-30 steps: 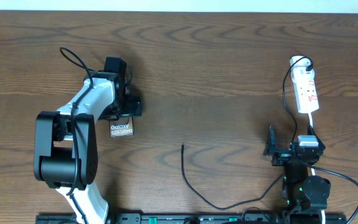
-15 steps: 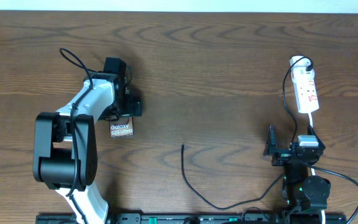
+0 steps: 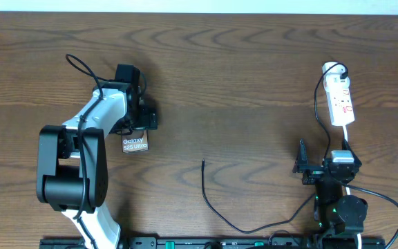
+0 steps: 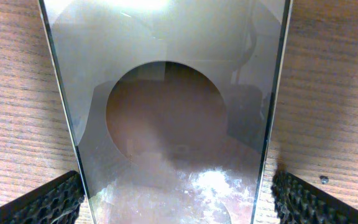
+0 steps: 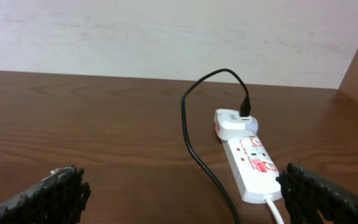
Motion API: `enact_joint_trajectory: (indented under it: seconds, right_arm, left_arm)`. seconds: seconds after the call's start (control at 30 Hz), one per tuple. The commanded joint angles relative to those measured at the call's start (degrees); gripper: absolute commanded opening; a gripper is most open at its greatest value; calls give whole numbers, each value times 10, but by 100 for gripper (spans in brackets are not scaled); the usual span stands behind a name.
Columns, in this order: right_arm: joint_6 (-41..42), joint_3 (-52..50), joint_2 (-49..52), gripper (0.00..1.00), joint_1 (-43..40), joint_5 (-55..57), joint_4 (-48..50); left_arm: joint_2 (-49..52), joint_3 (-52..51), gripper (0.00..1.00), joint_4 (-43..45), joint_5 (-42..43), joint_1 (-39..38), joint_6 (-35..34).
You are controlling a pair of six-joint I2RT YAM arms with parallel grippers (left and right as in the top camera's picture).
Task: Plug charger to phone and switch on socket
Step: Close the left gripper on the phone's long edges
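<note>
The phone (image 3: 135, 144) lies flat on the table, face up with white "Galaxy" lettering. My left gripper (image 3: 141, 119) is lowered over its far end. In the left wrist view the glossy phone face (image 4: 166, 124) fills the frame and the open left gripper (image 4: 179, 208) straddles it, with a thin gap of wood at each finger. The charger cable (image 3: 209, 202) lies loose, its connector tip (image 3: 203, 162) at mid-table. Its plug (image 5: 245, 112) sits in a white adapter on the socket (image 3: 340, 100). My right gripper (image 3: 322, 164) is wide open and empty, short of the socket (image 5: 253, 163).
The socket's white cord (image 5: 277, 210) runs back toward the right arm. The charger cable (image 5: 194, 146) loops across the table left of the socket. A pale wall stands behind the table's far edge.
</note>
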Motion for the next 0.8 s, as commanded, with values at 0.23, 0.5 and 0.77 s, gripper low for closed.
enact_joint_trajectory:
  seconds: [0.23,0.5,0.77]
  right_arm:
    - [7,-1,-3,99,-2,-1,-2]
    - [7,-1,-3,99,-2,-1,-2]
    - [7,-1,-3,99,-2,-1,-2]
  left_arm:
    - [15,-25,98,2,-12,-1,1]
    - [15,-25,98,2,-12,-1,1]
    - [15,-25,99,2,-12,-1,1]
